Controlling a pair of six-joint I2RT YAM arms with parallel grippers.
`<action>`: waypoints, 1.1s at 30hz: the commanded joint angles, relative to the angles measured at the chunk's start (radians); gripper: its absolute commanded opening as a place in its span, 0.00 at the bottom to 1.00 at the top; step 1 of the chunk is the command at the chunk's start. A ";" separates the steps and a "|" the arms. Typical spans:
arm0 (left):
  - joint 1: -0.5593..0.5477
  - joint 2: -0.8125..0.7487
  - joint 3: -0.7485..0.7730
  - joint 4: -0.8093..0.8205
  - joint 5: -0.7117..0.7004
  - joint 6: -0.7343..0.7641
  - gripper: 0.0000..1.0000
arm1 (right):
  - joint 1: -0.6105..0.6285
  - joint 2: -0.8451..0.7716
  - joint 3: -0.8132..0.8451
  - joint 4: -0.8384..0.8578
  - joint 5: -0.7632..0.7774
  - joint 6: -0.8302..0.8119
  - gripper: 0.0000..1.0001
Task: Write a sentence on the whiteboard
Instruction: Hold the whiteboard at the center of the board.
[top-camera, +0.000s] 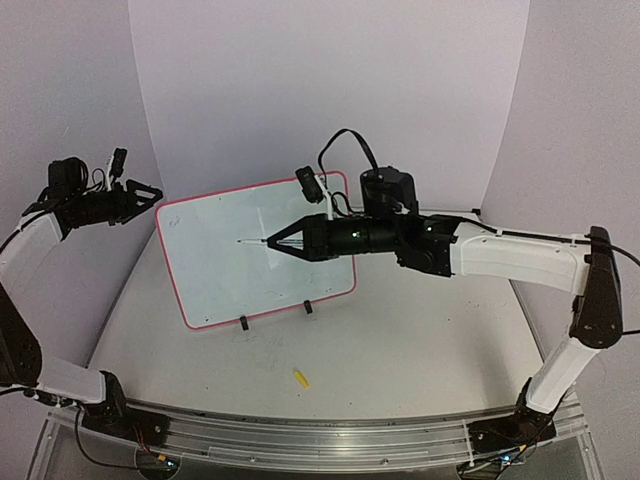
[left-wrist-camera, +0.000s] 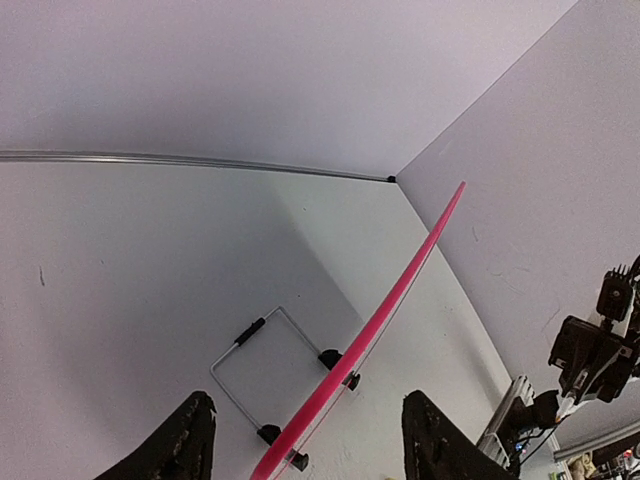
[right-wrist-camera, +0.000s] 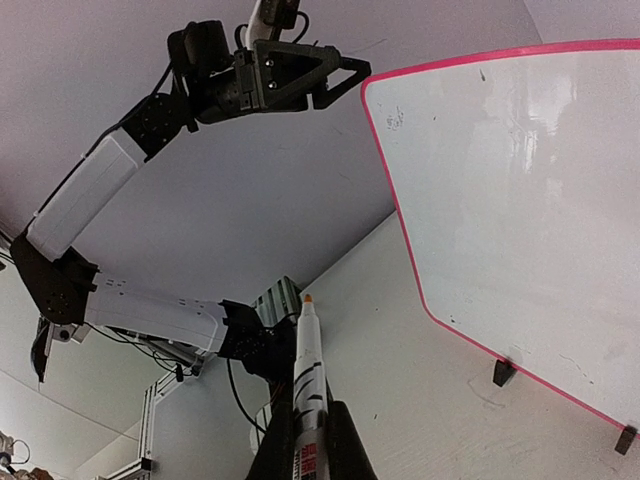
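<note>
The whiteboard (top-camera: 250, 250) stands tilted on two black clip feet, white with a pink-red border, its face nearly blank. My right gripper (top-camera: 285, 243) is shut on a white marker (right-wrist-camera: 308, 380) with its orange tip (right-wrist-camera: 307, 298) bare. In the top view the tip overlaps the board's middle; in the right wrist view it stands apart from the whiteboard (right-wrist-camera: 520, 200). My left gripper (top-camera: 150, 192) hovers at the board's upper left corner, open. In the left wrist view the board's pink edge (left-wrist-camera: 400, 290) runs between the two black fingers (left-wrist-camera: 185, 440) without touching either.
A small yellow cap (top-camera: 299, 378) lies on the table in front of the board. A wire stand (left-wrist-camera: 255, 370) props the board from behind. Purple walls close in the back and both sides. An aluminium rail (top-camera: 320, 440) runs along the near edge.
</note>
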 joint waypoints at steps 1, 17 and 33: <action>0.003 0.030 -0.015 0.064 0.112 0.059 0.58 | 0.020 0.087 0.123 0.046 -0.013 -0.030 0.00; 0.004 0.012 -0.082 0.052 0.155 0.169 0.37 | 0.043 0.385 0.387 0.125 0.028 -0.073 0.00; 0.004 0.023 -0.087 -0.040 0.194 0.291 0.11 | 0.046 0.414 0.397 0.125 0.039 -0.079 0.00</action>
